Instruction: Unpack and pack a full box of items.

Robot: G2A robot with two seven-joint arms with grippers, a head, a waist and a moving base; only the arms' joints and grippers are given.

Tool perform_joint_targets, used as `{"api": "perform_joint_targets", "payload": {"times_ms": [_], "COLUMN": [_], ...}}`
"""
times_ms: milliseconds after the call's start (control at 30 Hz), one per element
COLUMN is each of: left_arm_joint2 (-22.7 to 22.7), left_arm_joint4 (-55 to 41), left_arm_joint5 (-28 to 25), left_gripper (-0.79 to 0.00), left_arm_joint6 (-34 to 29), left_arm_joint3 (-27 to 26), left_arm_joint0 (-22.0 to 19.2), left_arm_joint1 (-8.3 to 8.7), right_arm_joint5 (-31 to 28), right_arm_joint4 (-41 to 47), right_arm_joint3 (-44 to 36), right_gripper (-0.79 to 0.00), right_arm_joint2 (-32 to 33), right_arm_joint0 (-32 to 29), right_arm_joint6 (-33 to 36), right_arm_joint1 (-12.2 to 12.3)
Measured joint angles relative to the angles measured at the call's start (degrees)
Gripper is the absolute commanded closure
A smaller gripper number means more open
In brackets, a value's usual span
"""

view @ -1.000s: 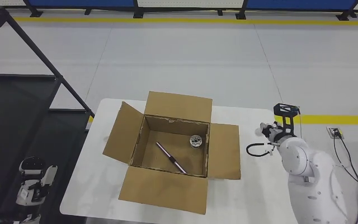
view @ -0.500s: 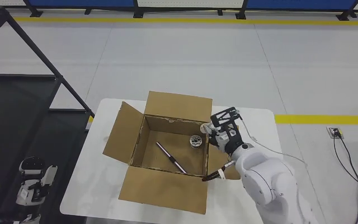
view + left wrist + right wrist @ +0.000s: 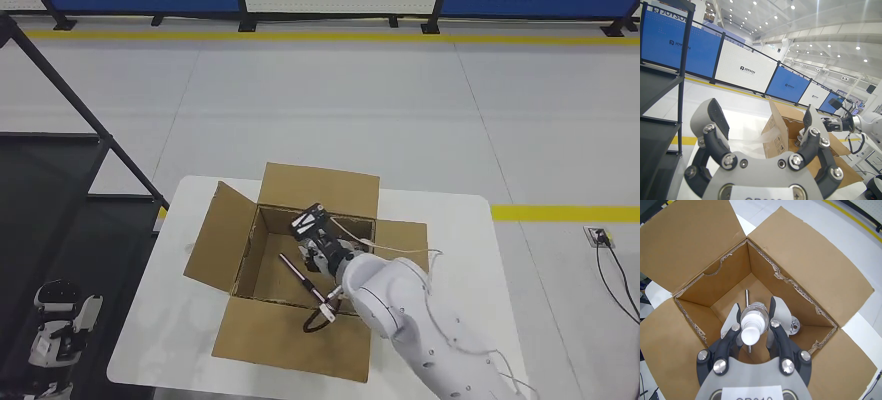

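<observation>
Holding bottle (image 3: 753,321) in right gripper (image 3: 755,303), jaws clamped on its clear body. Pointing white pump head back at wrist, base down toward box floor; long axis in line with fingers. Hanging over open box (image 3: 318,188), centre of top view, flaps spread. On box floor below: rod (image 3: 747,295) lying flat, flange (image 3: 795,326) near it. Under box: table (image 3: 455,215). Well off from box: left gripper (image 3: 762,106), jaws wide apart, gripping nothing.

Box (image 3: 290,345) sits open on the table (image 3: 150,340). Rod (image 3: 293,268) and flanged disc (image 3: 795,327) lie side by side on its floor. Right gripper (image 3: 755,303) hangs over them, bottle (image 3: 753,321) in its grip.
</observation>
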Motion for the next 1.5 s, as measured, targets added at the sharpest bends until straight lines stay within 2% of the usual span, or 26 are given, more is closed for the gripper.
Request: {"api": "perform_joint_targets", "payload": {"times_ms": [267,733,767,800,867,967,1067,1100,1167,1267,1400,1500], "left_arm_joint2": [0.0,0.0,0.0,0.0,0.0,0.0,0.0,0.0,0.0,0.0,-0.02,0.39], "left_arm_joint4": [0.0,0.0,0.0,0.0,0.0,0.0,0.0,0.0,0.0,0.0,0.32,1.73], "left_arm_joint5": [0.0,0.0,0.0,0.0,0.0,0.0,0.0,0.0,0.0,0.0,0.76,3.86], "left_gripper": [-0.785,-0.785,-0.785,-0.785,-0.785,-0.785,-0.785,-0.785,-0.785,-0.785,-0.785,-0.785], "left_arm_joint6": [0.0,0.0,0.0,0.0,0.0,0.0,0.0,0.0,0.0,0.0,-0.31,-1.86], "left_arm_joint3": [0.0,0.0,0.0,0.0,0.0,0.0,0.0,0.0,0.0,0.0,-0.36,-1.03], "left_arm_joint0": [0.0,0.0,0.0,0.0,0.0,0.0,0.0,0.0,0.0,0.0,-0.14,-0.81], "left_arm_joint1": [0.0,0.0,0.0,0.0,0.0,0.0,0.0,0.0,0.0,0.0,-0.02,-0.1], "right_arm_joint5": [1.83,0.74,0.68,0.66,0.46,0.04,-0.35,-0.47,-0.7,-0.96,-1.01,-1.39], "right_arm_joint4": [-1.27,0.61,0.8,0.88,0.99,1.18,1.14,1.05,0.94,0.17,-1.18,-1.39], "right_arm_joint3": [9.63,24.03,24.76,25.61,26.54,27.41,27.76,27.72,27.34,26.09,21.77,15.66], "right_gripper": [0.0,0.0,-0.108,-0.182,-0.231,-0.351,-0.403,-0.468,-0.468,-0.517,-0.545,-0.622], "right_arm_joint2": [-2.51,-5.56,-5.78,-6.05,-6.41,-6.67,-6.62,-6.52,-6.28,-5.73,-3.9,-0.83], "right_arm_joint0": [3.46,7.03,7.4,7.87,8.39,8.86,8.98,8.94,8.75,8.13,6.2,3.46], "right_arm_joint6": [-0.29,-3.14,-3.24,-3.32,-3.37,-3.17,-2.91,-2.8,-2.57,-2.05,-1.93,-1.8], "right_arm_joint1": [-1.67,-4.62,-4.87,-5.16,-5.56,-6.04,-6.32,-6.39,-6.44,-6.34,-5.74,-4.76]}}
